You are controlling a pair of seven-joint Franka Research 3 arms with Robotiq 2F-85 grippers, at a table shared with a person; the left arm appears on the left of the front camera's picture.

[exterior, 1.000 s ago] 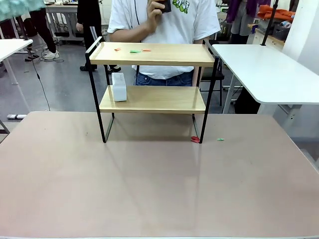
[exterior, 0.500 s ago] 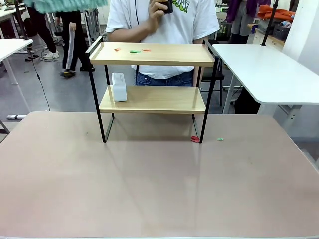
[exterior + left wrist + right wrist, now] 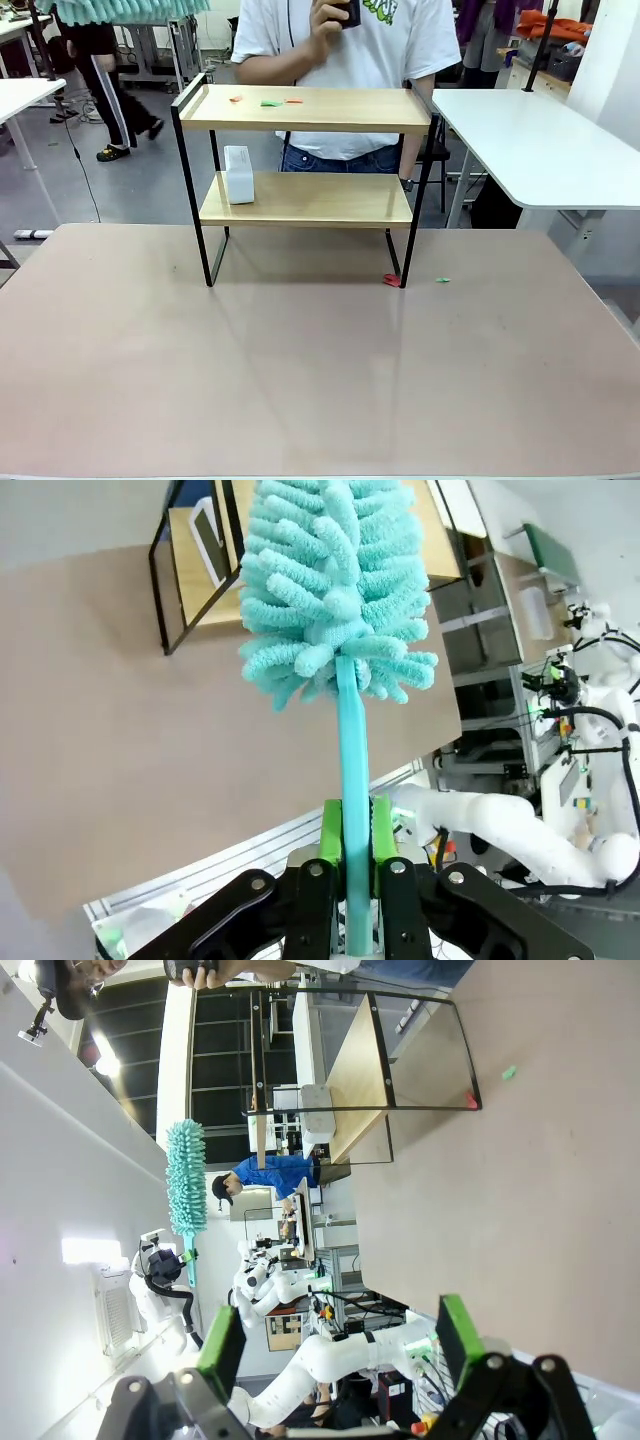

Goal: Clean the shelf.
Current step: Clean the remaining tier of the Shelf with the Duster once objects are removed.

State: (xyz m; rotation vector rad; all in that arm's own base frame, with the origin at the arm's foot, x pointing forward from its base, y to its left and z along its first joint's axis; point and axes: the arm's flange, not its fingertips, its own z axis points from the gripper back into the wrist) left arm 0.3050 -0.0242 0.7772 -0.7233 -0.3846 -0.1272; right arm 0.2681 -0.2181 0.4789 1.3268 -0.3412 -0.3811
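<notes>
Now: left gripper (image 3: pixel 355 832) clamps the duster (image 3: pixel 335 590) by its handle, high above the shelf (image 3: pixel 345 110) — seemingly poised for its scraps (image 3: pixel 270 102); right gripper (image 3: pixel 338 1342) spread, empty.

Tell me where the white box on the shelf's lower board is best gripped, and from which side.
Pinch the white box across its narrow width, probably coming in level from the front. It stands upright with its slim face toward the robot, and the top board above rules out a straight-down approach.
</notes>
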